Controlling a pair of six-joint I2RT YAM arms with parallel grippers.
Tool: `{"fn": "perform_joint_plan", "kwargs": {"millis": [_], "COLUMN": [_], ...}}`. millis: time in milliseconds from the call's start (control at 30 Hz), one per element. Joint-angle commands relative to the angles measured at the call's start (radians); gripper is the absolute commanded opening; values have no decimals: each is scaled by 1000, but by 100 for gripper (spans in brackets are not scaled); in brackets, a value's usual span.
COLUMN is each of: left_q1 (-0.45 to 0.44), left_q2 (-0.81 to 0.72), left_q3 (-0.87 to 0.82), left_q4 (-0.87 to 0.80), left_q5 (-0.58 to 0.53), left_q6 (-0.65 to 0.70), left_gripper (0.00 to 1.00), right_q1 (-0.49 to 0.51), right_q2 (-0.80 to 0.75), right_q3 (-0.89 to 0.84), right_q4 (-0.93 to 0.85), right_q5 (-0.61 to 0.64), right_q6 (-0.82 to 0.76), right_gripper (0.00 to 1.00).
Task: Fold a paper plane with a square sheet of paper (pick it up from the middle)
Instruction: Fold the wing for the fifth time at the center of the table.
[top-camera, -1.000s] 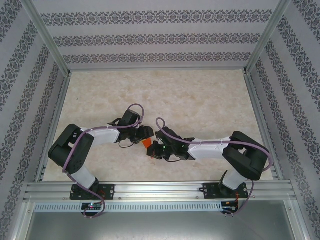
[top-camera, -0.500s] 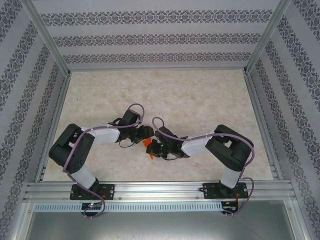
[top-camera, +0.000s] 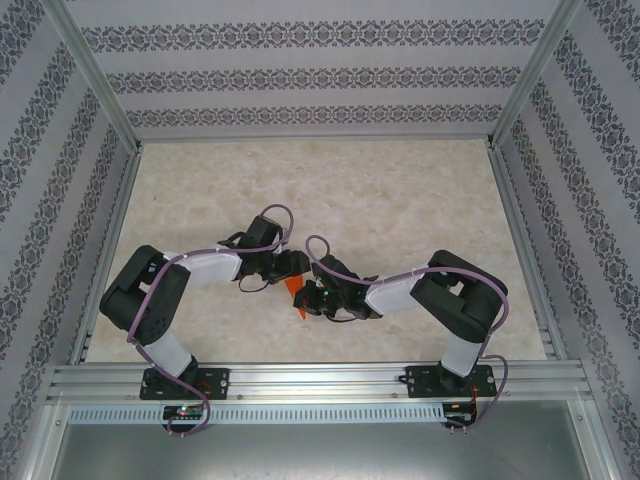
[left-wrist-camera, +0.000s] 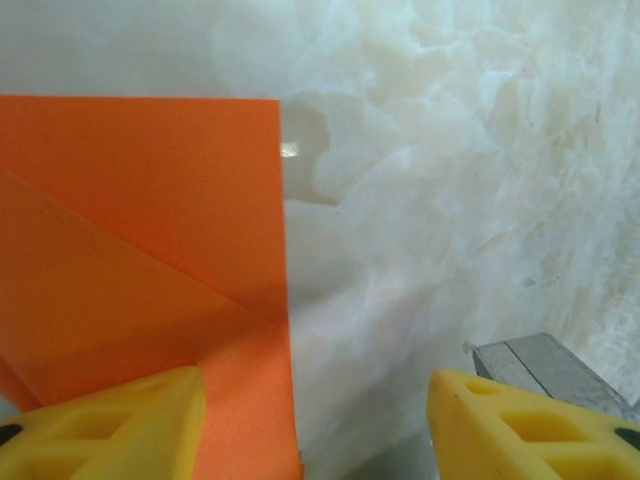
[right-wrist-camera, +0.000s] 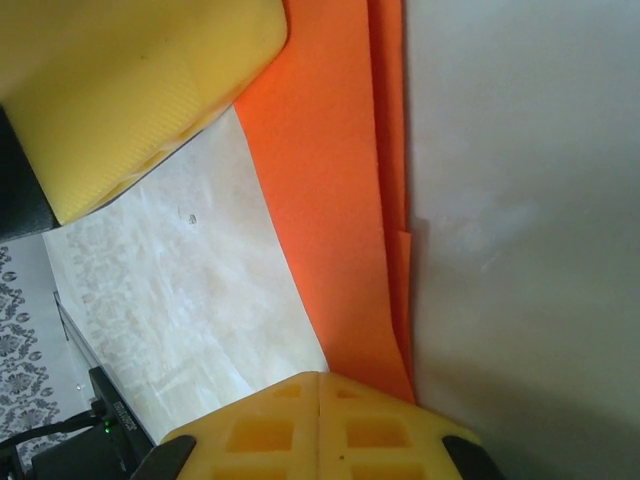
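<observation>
Worktop (top-camera: 400, 200): pale, marbled, arms meeting near centre. Square sheet of paper (left-wrist-camera: 140, 230): orange, part-folded with diagonal crease, sits between both arms. Probably light, floppy, slippery, easily creased; best taken at folded edge. Left end effector (left-wrist-camera: 318, 410): moderately spread, straddling sheet's edge, holding nothing. Right end effector (right-wrist-camera: 318, 425): pressed together, apparently pinching folded edge.

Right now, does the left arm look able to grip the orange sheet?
Probably yes. The left gripper is open, and the edge of the orange sheet sits in the gap between its fingers, close to one of them. The right gripper, shut at another edge, does not seem to block it.
</observation>
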Motion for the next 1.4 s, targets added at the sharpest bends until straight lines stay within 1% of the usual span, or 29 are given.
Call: {"fn": "perform_joint_plan", "kwargs": {"millis": [0, 67, 167, 233, 300, 367, 533, 667, 733, 800, 900, 1033, 1167, 1200, 1367], "left_q1": [-1, -1, 2, 6, 6, 7, 8, 8, 11, 12, 17, 25, 30, 34, 53], "left_q2": [-38, -94, -198, -246, -275, -290, -256, -212, -194, -168, -145, -160, -197, -199, -151], "left_q3": [38, 40, 27, 8, -18, -50, -107, -115, -112, -103, -105, -125, -148, -156, -160], "left_q4": [45, 31, -22, -47, -53, -37, 54, 115, 129, 128, 127, 135, 105, 105, 140], "left_q5": [84, 86, 9, -14, -22, -27, -18, -15, -15, -18, -16, -10, -21, -22, 9], "left_q6": [70, 97, 118, 120, 124, 116, 76, 53, 42, 42, 39, 37, 48, 51, 44], "left_gripper": [64, 65, 66, 65, 63, 57, 44, 30, 25, 17, 14, 13, 4, 0, 0], "right_q1": [8, 8, 7, 6, 8, 8, 9, 10, 9, 10, 9, 9, 11, 11, 17], "right_q2": [56, 56, 56, 57, 57, 55, 50, 54, 57, 57, 57, 58, 64, 66, 74], "right_q3": [-50, -41, -31, -25, -19, -19, -22, -22, -23, -24, -26, -25, -19, -16, 1], "right_q4": [-233, -246, -256, -262, -274, -274, -265, -262, -259, -257, -257, -260, -259, -260, -272], "right_q5": [-5, -2, -2, -5, -3, -2, 0, 2, 1, 1, 3, 5, 6, 6, 10], "right_q6": [-33, -40, -44, -49, -55, -55, -51, -50, -47, -47, -44, -42, -40, -39, -41], "right_gripper": [0, 0, 0, 0, 0, 0, 0, 0, 0, 0, 0, 0, 0, 0, 0]}}
